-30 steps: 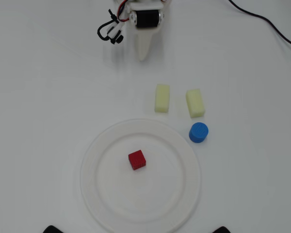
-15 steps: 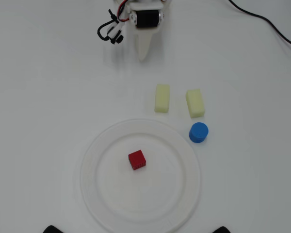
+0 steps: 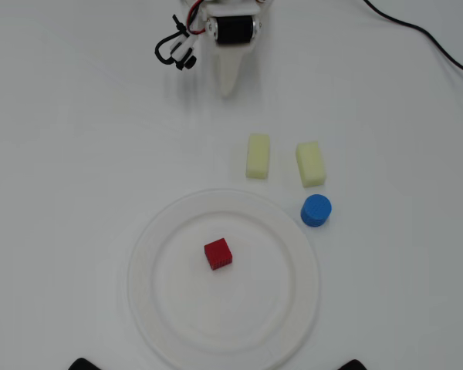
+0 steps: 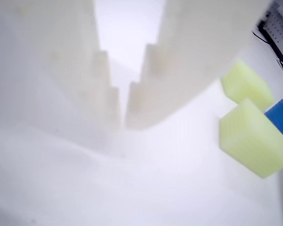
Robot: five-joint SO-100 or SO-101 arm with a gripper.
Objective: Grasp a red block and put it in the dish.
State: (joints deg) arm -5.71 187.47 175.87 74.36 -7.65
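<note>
The red block point(image 3: 217, 253) lies inside the dish point(image 3: 158, 308), a little left of its middle, in the overhead view. My gripper point(image 3: 228, 91) is at the top of that view, far from the dish, its white jaws pointing down towards the table and nearly together with nothing between them. In the wrist view the gripper point(image 4: 123, 123) shows its two white fingers with only a thin slit between them. The red block and the dish are out of the wrist view.
Two pale yellow blocks point(image 3: 258, 156) point(image 3: 310, 163) lie just beyond the dish, with a blue cylinder point(image 3: 315, 210) at its upper right rim. They also show at the right of the wrist view point(image 4: 251, 137) point(image 4: 247, 84) point(image 4: 281, 114). A black cable point(image 3: 424, 35) runs at top right.
</note>
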